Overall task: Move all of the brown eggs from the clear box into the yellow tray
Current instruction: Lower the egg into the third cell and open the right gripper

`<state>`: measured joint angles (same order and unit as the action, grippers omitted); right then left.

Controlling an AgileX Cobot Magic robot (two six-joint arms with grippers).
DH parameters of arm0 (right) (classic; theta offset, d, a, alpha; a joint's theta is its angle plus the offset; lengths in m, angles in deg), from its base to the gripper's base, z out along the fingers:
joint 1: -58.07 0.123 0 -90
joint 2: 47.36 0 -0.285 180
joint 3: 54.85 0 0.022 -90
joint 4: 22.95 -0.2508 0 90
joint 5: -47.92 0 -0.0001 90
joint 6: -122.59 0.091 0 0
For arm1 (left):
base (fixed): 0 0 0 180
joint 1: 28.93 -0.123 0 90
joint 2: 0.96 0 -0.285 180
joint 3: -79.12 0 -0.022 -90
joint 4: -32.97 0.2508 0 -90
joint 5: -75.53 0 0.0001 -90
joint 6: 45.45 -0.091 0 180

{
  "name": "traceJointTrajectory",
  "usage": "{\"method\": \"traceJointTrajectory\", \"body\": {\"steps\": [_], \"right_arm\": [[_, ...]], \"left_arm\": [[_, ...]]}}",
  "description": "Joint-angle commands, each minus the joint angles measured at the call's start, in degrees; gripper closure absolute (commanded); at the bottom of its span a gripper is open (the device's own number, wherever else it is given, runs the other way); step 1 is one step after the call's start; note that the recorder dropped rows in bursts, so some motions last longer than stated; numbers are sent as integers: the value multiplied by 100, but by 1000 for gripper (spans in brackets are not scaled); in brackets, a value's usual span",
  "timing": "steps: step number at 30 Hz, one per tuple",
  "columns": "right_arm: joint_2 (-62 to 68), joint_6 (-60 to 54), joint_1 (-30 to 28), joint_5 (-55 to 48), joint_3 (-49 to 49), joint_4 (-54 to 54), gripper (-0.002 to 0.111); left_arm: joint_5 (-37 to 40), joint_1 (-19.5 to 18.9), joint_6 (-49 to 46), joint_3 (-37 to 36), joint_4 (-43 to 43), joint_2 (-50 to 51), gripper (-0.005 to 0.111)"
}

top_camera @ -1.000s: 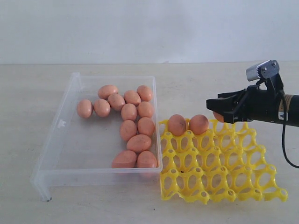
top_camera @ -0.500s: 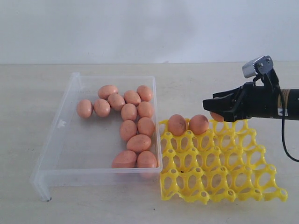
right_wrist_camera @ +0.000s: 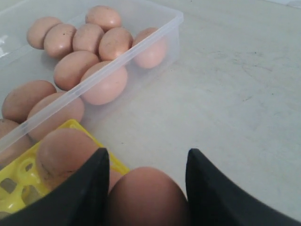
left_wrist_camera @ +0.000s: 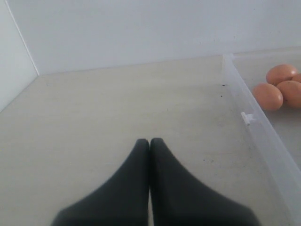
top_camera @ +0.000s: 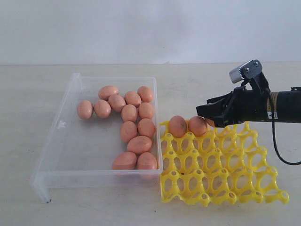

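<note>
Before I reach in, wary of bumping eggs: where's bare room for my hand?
Free: in the clear box, between latch wall and brown eggs; the three empty rows of the yellow tray. Crowded: the box's tray-side edge, and the tray's far row, where the right gripper holds an egg.

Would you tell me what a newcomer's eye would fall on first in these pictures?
The bright yellow tray at the front right stands out, nearly all its cups empty, with two eggs in its back row. Over that row the right gripper holds a brown egg between its fingers. To the left, thirteen brown eggs crowd the right half of the clear box.
</note>
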<state>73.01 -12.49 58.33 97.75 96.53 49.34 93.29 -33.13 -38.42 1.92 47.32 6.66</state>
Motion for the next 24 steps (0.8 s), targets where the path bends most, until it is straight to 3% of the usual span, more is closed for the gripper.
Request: {"method": "traceJointTrajectory", "body": {"steps": [1,7,17,19,21,24], "right_arm": [[7,-54,104,-446,10,-10,108],[7,-54,92,-491,10,-350,108],[7,178,92,-419,10,190,106],[7,178,92,-340,10,190,92],[7,178,92,-340,10,190,70],[7,271,92,-320,10,190,65]], "left_arm": [[-25,19,21,-1,10,17,111],[-25,19,21,-1,10,17,111],[-25,19,21,-1,10,17,111],[-25,19,21,-1,10,17,111],[-25,19,21,-1,10,17,111],[-25,19,21,-1,10,17,111]]}}
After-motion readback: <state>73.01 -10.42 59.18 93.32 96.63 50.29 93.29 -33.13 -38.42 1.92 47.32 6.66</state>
